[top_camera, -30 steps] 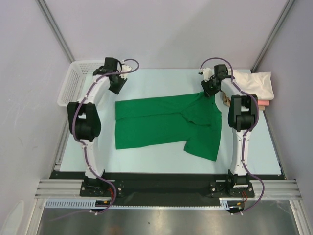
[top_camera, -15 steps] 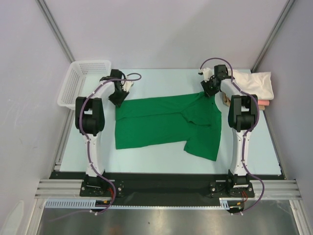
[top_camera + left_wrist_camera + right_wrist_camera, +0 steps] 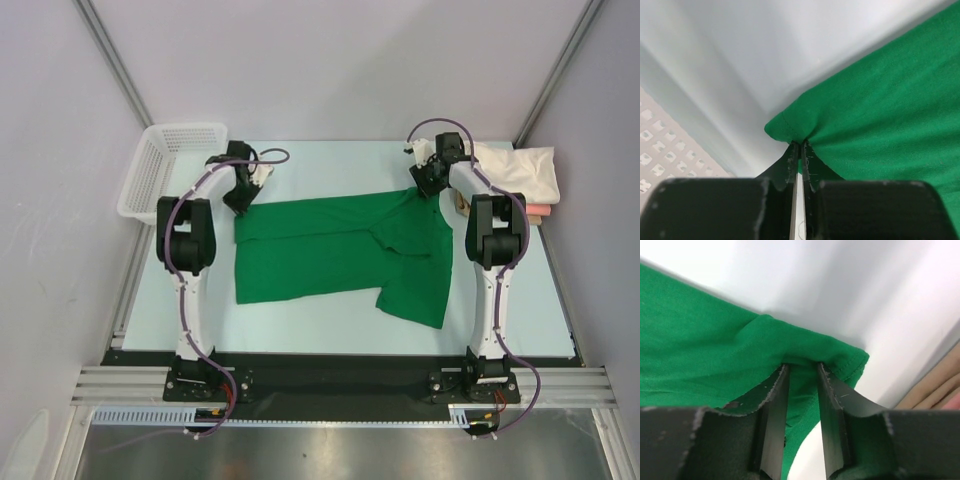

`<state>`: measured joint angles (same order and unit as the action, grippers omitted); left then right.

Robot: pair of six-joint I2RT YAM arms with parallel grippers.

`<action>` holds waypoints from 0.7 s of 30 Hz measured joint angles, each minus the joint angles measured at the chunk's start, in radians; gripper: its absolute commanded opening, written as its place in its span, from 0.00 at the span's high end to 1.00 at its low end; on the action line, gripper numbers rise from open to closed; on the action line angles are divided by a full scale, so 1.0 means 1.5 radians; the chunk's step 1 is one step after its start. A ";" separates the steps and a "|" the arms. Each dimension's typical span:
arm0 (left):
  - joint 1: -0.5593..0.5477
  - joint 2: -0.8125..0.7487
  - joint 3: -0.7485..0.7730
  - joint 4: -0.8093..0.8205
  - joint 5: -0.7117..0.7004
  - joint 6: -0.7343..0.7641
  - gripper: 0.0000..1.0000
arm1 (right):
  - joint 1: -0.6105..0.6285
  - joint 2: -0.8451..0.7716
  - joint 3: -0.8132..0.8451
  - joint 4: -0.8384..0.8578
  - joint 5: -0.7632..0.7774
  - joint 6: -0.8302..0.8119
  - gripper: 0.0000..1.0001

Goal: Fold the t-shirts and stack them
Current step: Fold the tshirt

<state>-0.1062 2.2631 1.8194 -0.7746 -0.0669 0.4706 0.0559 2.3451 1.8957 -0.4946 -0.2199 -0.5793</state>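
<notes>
Green t-shirt (image 3: 340,250) lies spread out mid-worktop (image 3: 320,160), rumpled near the right sleeve, its far side already folded over in a long strip. Left jaws pinched tight on its far-left corner. Right jaws narrow, the far-right hem bunched between them. Cream t-shirt (image 3: 518,168) sits folded at the far right edge, salmon-pink t-shirt (image 3: 541,212) showing beneath it. Judgement: those two look done and stacked. The green one is past its first fold, with the remaining folds and stacking left to do.
</notes>
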 measured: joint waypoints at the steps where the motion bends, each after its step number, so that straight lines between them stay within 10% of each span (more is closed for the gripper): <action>1: 0.000 0.004 0.006 -0.002 -0.002 0.000 0.95 | 0.002 0.000 0.000 0.000 0.004 -0.001 0.68; 21: 0.002 0.175 0.301 -0.082 -0.036 0.008 0.94 | 0.011 0.038 0.062 0.002 0.044 -0.009 0.71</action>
<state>-0.1032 2.5256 2.2704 -0.8974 -0.1215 0.4831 0.0731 2.4027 1.9888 -0.4911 -0.1535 -0.5922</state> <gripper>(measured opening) 0.059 0.294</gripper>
